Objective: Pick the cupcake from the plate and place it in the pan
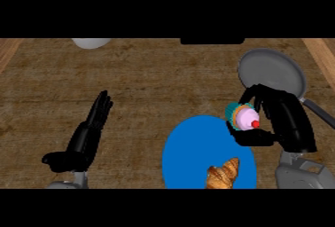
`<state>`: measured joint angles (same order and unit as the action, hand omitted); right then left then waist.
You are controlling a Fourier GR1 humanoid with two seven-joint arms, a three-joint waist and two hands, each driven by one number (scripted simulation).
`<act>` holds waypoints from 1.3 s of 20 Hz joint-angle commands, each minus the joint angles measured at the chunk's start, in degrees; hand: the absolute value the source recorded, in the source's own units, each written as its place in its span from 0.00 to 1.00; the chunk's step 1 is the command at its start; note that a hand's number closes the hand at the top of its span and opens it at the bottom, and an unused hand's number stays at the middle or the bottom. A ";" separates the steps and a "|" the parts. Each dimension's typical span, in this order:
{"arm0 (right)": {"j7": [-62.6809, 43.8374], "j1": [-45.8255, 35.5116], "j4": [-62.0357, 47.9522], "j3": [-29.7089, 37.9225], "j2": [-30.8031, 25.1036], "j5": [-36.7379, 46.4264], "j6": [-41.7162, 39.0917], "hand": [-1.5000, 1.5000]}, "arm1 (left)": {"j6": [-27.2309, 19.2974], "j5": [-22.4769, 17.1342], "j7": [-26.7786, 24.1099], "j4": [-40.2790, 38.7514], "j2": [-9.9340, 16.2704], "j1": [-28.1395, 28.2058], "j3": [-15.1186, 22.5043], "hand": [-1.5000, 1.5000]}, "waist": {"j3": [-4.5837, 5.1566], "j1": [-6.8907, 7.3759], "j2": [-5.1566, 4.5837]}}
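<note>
**A:** Start at the near edge. What do you count there?

**B:** Two grey forearms come in from the bottom, one on each side. Between them sits one blue plate (196, 150), and on its near part lies one croissant (223, 174), golden brown, just left of the right forearm.

**A:** And the hands?

**B:** Two black hands. The left hand (88, 133) is at the view's left, well apart from the plate, its fingers straight and pressed together, pointing away up the counter (131, 80). It touches nothing that I can see.

**A:** The right one?

**B:** The right hand (281, 124) is curled round the cupcake (244, 118): fingers arch over its far side and the thumb wraps beneath its near side. There is one cupcake, with pink frosting, a red cherry and a teal wrapper, tilted on its side so the frosting faces the hand's palm.

**A:** Where is it relative to the plate?

**B:** At the plate's far right rim, partly past the edge. Whether it is touching the plate I cannot tell.

**A:** Further out?

**B:** One grey pan (271, 73), round, beyond the right hand, its dark handle running back toward the near right behind the wrist. The cupcake is between the plate and the pan, not in it.

**A:** Anything at the far edge?

**B:** One pale rounded object (91, 43) at the far left, cut off by the view.
</note>
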<state>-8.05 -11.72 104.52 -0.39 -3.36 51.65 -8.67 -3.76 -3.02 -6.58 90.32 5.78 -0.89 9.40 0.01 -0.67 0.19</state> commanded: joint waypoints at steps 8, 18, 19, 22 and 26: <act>11.56 -12.70 -27.46 16.65 -6.34 -5.24 15.07 1.00 | -1.94 2.90 2.00 0.51 -2.84 -1.31 2.00 0.50 | -0.08 1.52 -0.45; 25.74 -27.64 -57.39 26.53 -12.73 -7.94 33.94 1.00 | -0.01 2.28 1.48 2.10 -2.04 -0.38 1.70 0.50 | -0.14 2.90 -0.82; 29.72 -28.39 -60.06 29.17 -16.35 -11.24 32.06 1.00 | 1.28 1.17 0.07 -1.22 -1.73 -2.94 0.19 0.50 | -0.15 2.61 -0.99; 32.95 -33.77 -69.18 31.46 -20.31 -11.75 33.86 1.00 | 1.36 1.60 0.99 1.25 -2.40 -1.01 2.14 0.50 | -0.21 3.70 -1.26; 37.77 -37.23 -78.21 32.90 -23.07 -11.96 36.25 1.00 | 0.59 2.54 0.15 -0.20 -2.74 -2.04 1.76 0.50 | -0.25 4.33 -1.70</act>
<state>25.04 -44.99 34.82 30.31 -23.15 40.74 25.49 -2.64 -1.08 -6.21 90.49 3.67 -2.42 10.90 -0.18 2.93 -1.12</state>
